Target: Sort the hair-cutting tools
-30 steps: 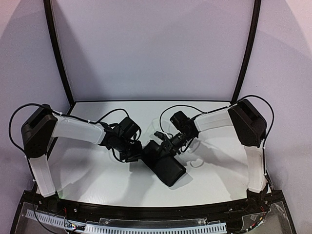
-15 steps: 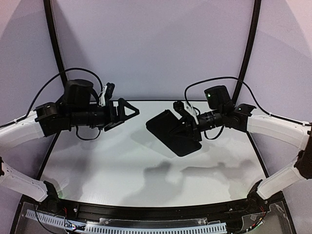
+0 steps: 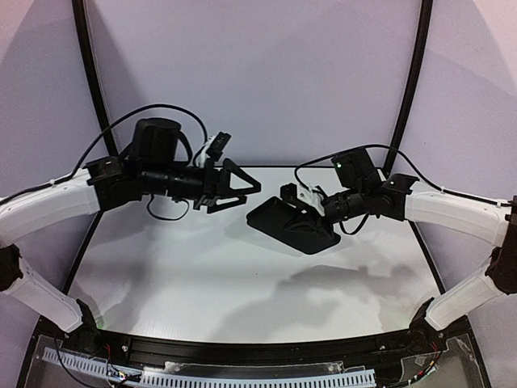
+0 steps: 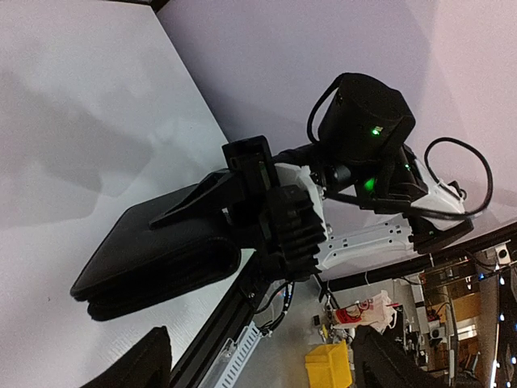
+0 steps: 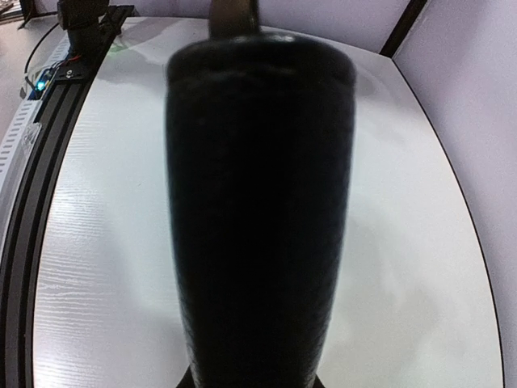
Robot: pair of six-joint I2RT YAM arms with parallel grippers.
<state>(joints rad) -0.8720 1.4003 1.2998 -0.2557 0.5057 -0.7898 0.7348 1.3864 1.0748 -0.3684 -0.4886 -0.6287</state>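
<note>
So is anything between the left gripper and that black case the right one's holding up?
Nothing visible does. The left gripper, open, faces the black case across bare air; the right gripper holds it aloft above the table.

The thin silver metal scissors and slim black plastic combs could not be made out in any view. Only the flat black rectangular zip case [image 3: 289, 225] showed, tilted in the air above the white table [image 3: 161, 283], with the right gripper [image 3: 304, 199] clamped on one end.
</note>
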